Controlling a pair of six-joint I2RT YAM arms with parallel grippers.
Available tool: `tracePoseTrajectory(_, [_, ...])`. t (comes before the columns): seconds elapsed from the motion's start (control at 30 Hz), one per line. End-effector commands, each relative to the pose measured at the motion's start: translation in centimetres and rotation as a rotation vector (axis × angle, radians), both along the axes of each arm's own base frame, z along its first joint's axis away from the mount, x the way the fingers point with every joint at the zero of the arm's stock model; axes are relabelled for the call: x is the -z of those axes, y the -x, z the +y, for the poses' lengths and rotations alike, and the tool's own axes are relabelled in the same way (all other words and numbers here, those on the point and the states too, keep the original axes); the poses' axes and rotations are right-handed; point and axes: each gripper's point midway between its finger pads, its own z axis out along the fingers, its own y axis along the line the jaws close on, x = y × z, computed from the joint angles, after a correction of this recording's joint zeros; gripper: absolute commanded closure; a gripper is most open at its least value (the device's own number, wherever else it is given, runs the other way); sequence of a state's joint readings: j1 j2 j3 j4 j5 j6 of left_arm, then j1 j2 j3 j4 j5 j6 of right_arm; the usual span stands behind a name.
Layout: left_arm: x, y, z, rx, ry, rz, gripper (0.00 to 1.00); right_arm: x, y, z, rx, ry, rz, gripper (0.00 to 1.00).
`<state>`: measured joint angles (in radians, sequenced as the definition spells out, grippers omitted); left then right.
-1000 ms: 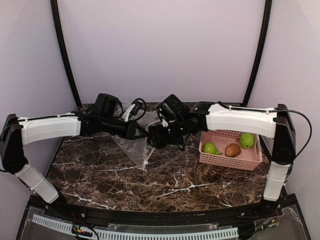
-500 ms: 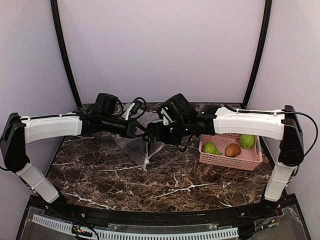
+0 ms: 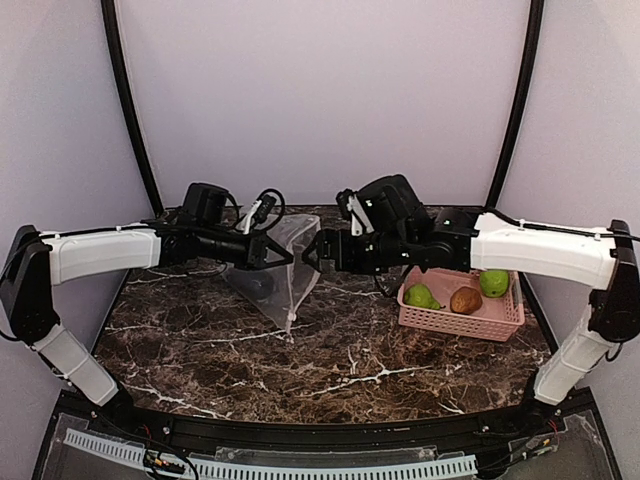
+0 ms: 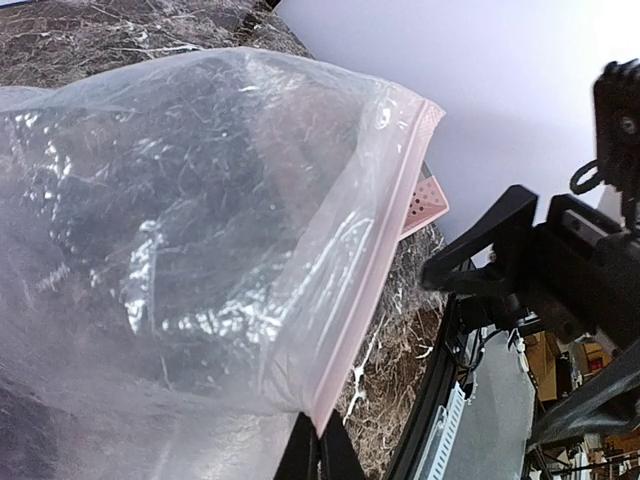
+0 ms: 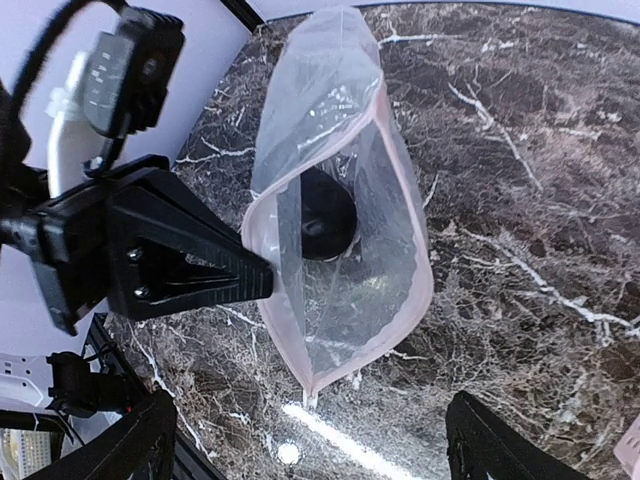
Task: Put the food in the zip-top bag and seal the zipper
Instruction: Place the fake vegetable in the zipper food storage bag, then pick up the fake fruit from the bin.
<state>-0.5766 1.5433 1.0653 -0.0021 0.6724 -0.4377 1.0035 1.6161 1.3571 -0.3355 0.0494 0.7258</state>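
Centre frame from above, over the dark marble table (image 3: 330,350), the clear dotted zip-top bag (image 3: 285,270) hangs open, my left gripper (image 3: 285,257) clamped on its pale pink zipper strip (image 4: 375,270). A dark rounded piece (image 5: 325,225) lies inside. At right, the pink slotted basket (image 3: 455,322) holds the green pear (image 3: 421,296), brown lump (image 3: 465,299) and round green fruit (image 3: 493,281). My right gripper (image 3: 308,254), jaws apart and empty, should fetch one while I hold the mouth wide.

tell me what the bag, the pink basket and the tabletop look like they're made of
The zip-top bag: thin clear plastic film, glossy; it crinkles and glints. The pink basket: moulded plastic, seemingly matte; slotted walls. The tabletop: dark marble or marble-look laminate, white veins, slight sheen; cannot tell which.
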Motion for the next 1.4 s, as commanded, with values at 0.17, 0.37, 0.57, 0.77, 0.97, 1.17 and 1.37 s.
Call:
tracePoseTrajectory(0.17, [-2.4,-0.5,1.1,-0.026,-0.039,-0.104,0.99,-2.7,0.1,-6.5,0.075,0.142,-0.170,0.08])
tracePoseTrajectory(0.37, [-3.2,-0.5,1.6,-0.043,-0.055,-0.141,0.99,0.3,-1.3,-15.7,0.259,0.414,-0.104,0.08])
tracePoseTrajectory(0.57, [-3.3,-0.6,1.9,-0.052,-0.066,-0.152,0.99,2.6,-3.5,-24.3,0.448,0.488,-0.010,0.09])
tracePoseTrajectory(0.77, [-3.4,-0.7,2.1,-0.061,-0.076,-0.165,0.99,6.1,-5.9,-32.3,0.621,0.586,0.081,0.07])
tracePoseTrajectory(0.97, [-3.3,-0.8,2.1,-0.062,-0.077,-0.166,0.99,8.6,-7.4,-37.1,0.720,0.624,0.146,0.08])
tracePoseTrajectory(1.17, [-3.3,-0.7,2.0,-0.058,-0.073,-0.157,0.99,10.9,-7.6,-39.8,0.762,0.637,0.205,0.09])
tracePoseTrajectory(1.37, [-3.3,-0.6,2.0,-0.057,-0.068,-0.158,0.99,12.9,-8.2,-41.0,0.762,0.648,0.240,0.15])
